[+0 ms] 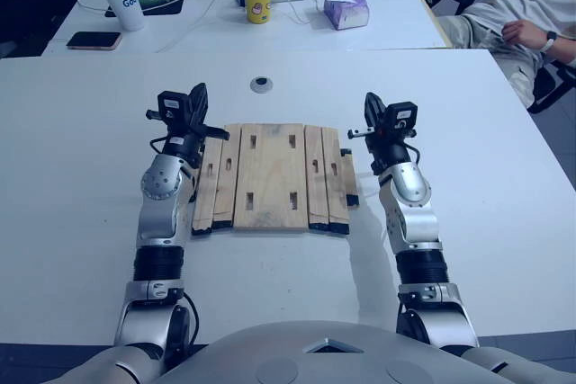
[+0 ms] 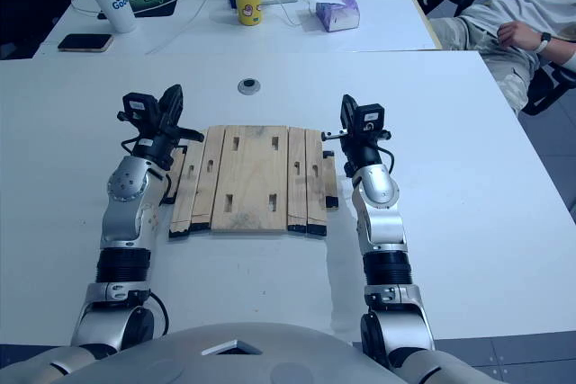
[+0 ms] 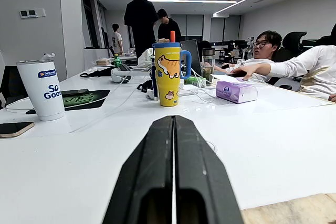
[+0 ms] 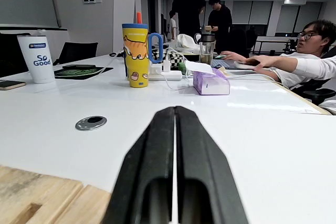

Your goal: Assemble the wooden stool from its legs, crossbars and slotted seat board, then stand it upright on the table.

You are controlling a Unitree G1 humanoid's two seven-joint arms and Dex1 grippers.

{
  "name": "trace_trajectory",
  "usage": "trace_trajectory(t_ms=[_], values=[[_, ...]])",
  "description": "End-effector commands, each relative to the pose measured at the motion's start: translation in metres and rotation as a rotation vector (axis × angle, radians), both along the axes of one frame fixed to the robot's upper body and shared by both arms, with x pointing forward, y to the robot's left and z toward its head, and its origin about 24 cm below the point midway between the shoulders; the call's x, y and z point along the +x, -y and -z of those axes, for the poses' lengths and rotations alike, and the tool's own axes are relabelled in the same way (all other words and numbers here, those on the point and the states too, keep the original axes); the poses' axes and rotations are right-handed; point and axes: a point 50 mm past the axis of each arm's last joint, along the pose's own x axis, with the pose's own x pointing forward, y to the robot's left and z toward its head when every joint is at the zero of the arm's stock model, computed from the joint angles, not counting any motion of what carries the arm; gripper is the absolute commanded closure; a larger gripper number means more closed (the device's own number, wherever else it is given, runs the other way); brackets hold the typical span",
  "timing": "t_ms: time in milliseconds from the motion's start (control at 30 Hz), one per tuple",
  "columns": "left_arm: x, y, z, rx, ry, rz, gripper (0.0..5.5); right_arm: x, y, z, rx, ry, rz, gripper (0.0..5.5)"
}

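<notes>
With the seat board point(image 1: 270, 175) and side pieces point(image 1: 326, 177) lying flat mid-desk point(image 1: 81, 150), assembly looks unstarted; the left end effector point(image 1: 197, 98) and right end effector point(image 1: 371, 107), both closed and empty, must first open to grasp one.

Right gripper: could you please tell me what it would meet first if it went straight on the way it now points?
The right gripper, jaws shut, points across the bare table, and the way looks free. Farther on, it would likely meet the purple tissue box, though depth is unclear.
</notes>
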Motion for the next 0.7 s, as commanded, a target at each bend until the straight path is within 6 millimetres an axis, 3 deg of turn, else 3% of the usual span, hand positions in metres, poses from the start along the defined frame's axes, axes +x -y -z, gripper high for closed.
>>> trace_trajectory(t_ms=[33, 233, 700], values=[[0.002, -0.005, 0.0, 0.015, -0.01, -0.01, 5.5, 0.002, -0.001, -0.003, 0.0, 0.006, -0.001, 5.49], [0.003, -0.02, -0.002, 0.028, -0.016, -0.045, 5.5, 0.001, -0.001, -0.001, 0.001, 0.003, 0.002, 5.49], [0.002, -0.009, -0.001, 0.025, -0.014, -0.019, 5.5, 0.001, -0.001, -0.001, 0.001, 0.0, 0.001, 5.49]])
